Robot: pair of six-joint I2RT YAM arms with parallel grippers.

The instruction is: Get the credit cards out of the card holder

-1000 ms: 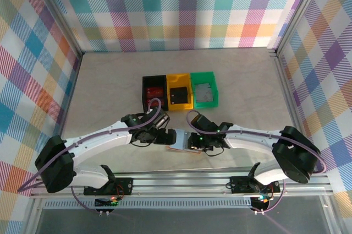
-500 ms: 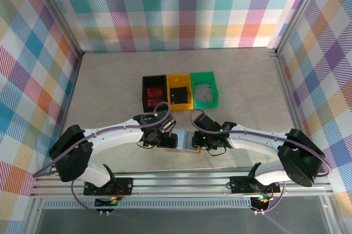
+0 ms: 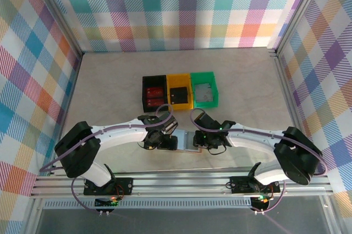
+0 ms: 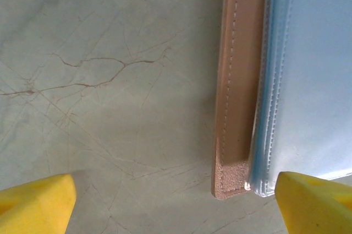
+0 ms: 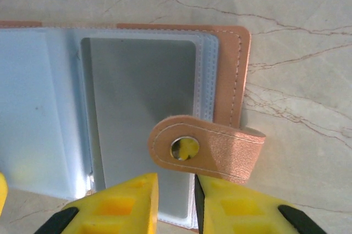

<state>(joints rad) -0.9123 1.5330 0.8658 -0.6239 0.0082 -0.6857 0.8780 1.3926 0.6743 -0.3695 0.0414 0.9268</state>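
The tan leather card holder (image 3: 186, 141) lies spread open on the table between my two grippers. Its right leaf (image 5: 231, 69) has a grey credit card (image 5: 140, 96) inside a clear pocket. The snap tab (image 5: 212, 148) is folded over that card. My right gripper (image 5: 175, 201) (image 3: 202, 145) stands over the leaf's near edge, its yellow fingers almost together with only a slit between them. My left gripper (image 4: 176, 203) (image 3: 168, 141) is wide open at the holder's left edge (image 4: 236, 80). One of its fingertips (image 4: 316, 201) is over the pale blue pocket corner.
Three small bins stand in a row behind the holder: black (image 3: 154, 93), yellow (image 3: 179, 92) with a dark card inside, green (image 3: 204, 90) with a grey card inside. Checked walls enclose the marbled table (image 3: 110, 80), which has open surface to the left and right.
The left arm has folded in and brought its open gripper down to the holder's left edge. The holder has shifted from a slight tilt to lying straight. The right gripper barely moved.
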